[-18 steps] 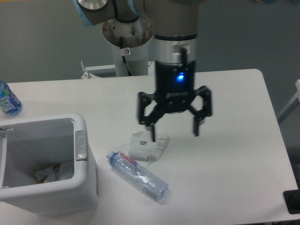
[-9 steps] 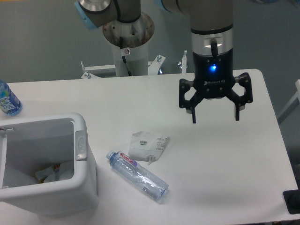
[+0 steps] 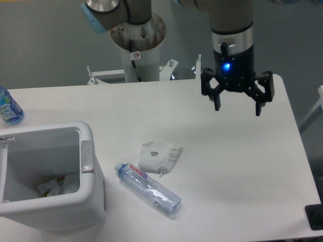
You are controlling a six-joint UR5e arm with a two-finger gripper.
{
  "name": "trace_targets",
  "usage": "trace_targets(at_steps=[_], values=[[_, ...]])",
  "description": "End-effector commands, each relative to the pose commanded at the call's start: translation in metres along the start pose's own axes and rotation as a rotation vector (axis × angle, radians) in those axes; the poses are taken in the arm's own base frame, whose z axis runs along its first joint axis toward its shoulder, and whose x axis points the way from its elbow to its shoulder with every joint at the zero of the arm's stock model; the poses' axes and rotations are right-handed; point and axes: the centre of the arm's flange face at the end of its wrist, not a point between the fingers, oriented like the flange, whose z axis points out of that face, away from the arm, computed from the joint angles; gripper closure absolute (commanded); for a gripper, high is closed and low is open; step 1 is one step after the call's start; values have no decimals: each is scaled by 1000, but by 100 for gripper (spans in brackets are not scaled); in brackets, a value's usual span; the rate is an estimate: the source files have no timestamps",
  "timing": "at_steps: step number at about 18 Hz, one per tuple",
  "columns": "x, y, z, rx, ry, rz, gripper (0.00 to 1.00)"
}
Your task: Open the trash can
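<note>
At the front-left corner of the surface (image 3: 242, 166) stands the trash can (image 3: 50, 181); its top is open to view, with crumpled litter visible inside and no lid seen across the opening. A grey button strip (image 3: 87, 156) sits on the right rim. The claw (image 3: 237, 103) hangs above the back-right area of the surface, well apart from the trash can, with its fingers spread and nothing between them.

A paper packet (image 3: 159, 156) and a clear plastic bottle (image 3: 149, 187) lie near the middle of the surface, just beside each other. A second bottle (image 3: 7, 107) stands at the left edge.

Judgement: the opening step looks complete, and the arm is clear of the work area. If confirmation is required, check that the lid is fully back and not resting on the rim. Any return toward the button strip should pass above the packet and bottle, and press straight down on the strip
</note>
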Motion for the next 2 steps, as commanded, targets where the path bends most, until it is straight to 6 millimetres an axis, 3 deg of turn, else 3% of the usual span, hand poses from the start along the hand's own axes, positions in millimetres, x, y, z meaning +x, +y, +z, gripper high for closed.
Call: trace_targets(at_steps=[2], values=[[-2,4,2,-3,0,-7,0]])
